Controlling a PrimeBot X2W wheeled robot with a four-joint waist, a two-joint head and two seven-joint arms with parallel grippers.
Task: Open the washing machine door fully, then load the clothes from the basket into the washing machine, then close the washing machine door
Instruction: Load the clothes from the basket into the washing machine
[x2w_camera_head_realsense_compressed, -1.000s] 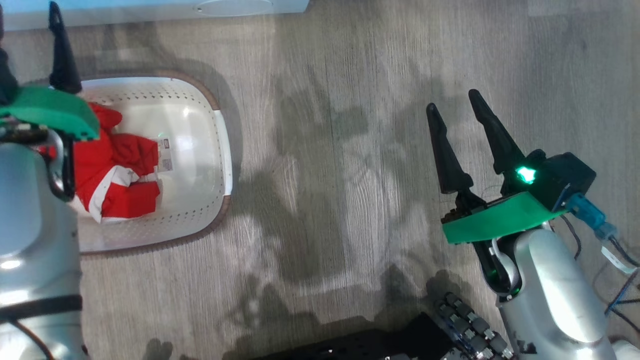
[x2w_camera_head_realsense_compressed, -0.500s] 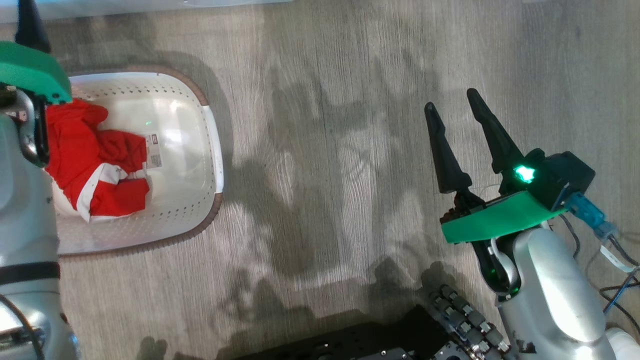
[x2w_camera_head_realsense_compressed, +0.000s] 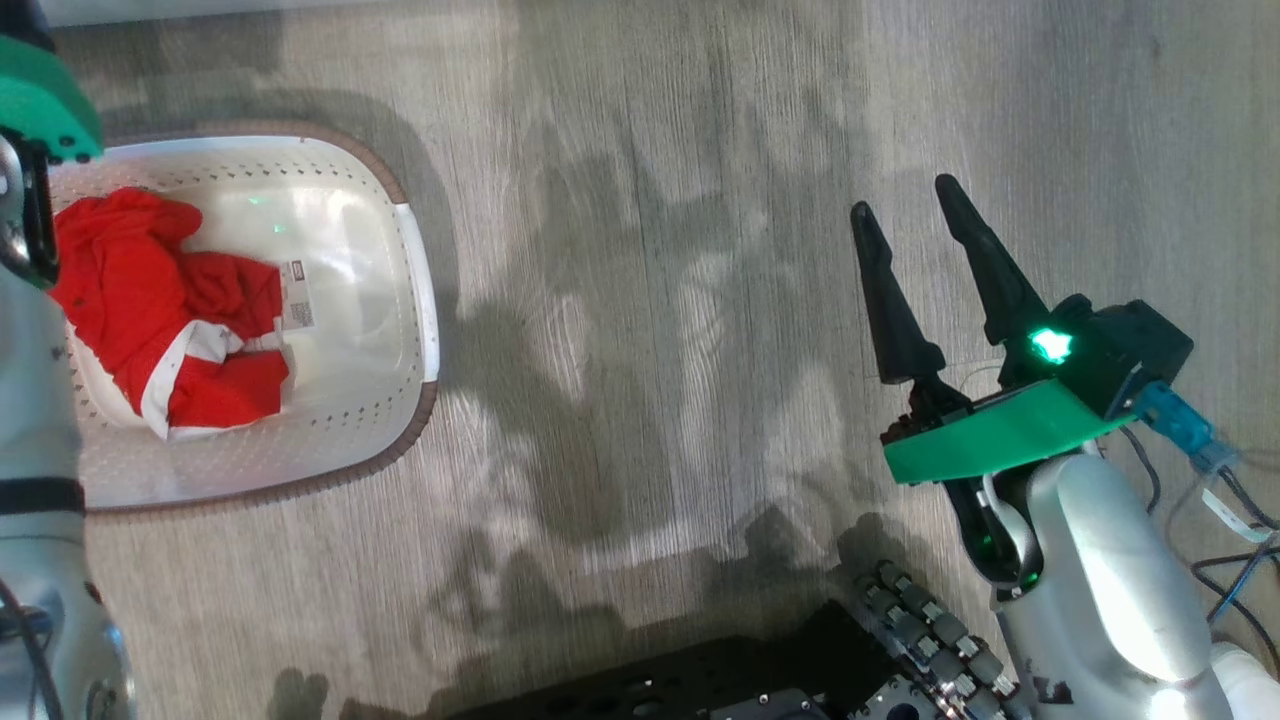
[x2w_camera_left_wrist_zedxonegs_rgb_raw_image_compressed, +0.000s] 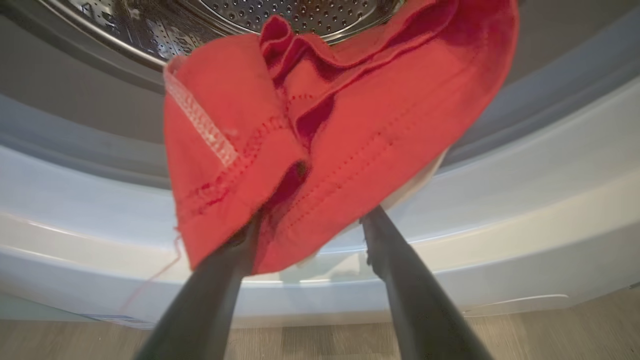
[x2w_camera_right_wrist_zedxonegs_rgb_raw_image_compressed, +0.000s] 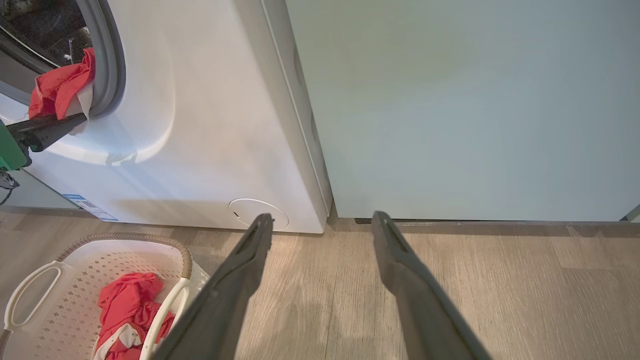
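A red garment (x2w_camera_left_wrist_zedxonegs_rgb_raw_image_compressed: 350, 110) hangs over the grey lip of the washing machine (x2w_camera_right_wrist_zedxonegs_rgb_raw_image_compressed: 200, 125), below its steel drum (x2w_camera_left_wrist_zedxonegs_rgb_raw_image_compressed: 300, 12). My left gripper (x2w_camera_left_wrist_zedxonegs_rgb_raw_image_compressed: 312, 220) is open right under the garment. The cloth covers one fingertip and touches the other. The right wrist view shows this garment (x2w_camera_right_wrist_zedxonegs_rgb_raw_image_compressed: 57, 90) at the opening. More red clothes (x2w_camera_head_realsense_compressed: 130, 290) with white trim lie in the cream basket (x2w_camera_head_realsense_compressed: 420, 290) on the floor, left of centre. My right gripper (x2w_camera_head_realsense_compressed: 903, 197) hovers open and empty over bare floor, far right of the basket. The washing machine door is out of view.
A pale teal cabinet front (x2w_camera_right_wrist_zedxonegs_rgb_raw_image_compressed: 450, 100) stands right of the washer. Low on the washer's front are a round panel (x2w_camera_right_wrist_zedxonegs_rgb_raw_image_compressed: 258, 214) and a blue label (x2w_camera_right_wrist_zedxonegs_rgb_raw_image_compressed: 87, 204). My dark wheeled base (x2w_camera_head_realsense_compressed: 800, 680) sits at the near edge, and cables (x2w_camera_head_realsense_compressed: 1235, 560) trail at the right.
The head view has shifted slightly. My left gripper has moved up and out of its top left corner, uncovering the clothes in the basket. The right gripper has stayed put.
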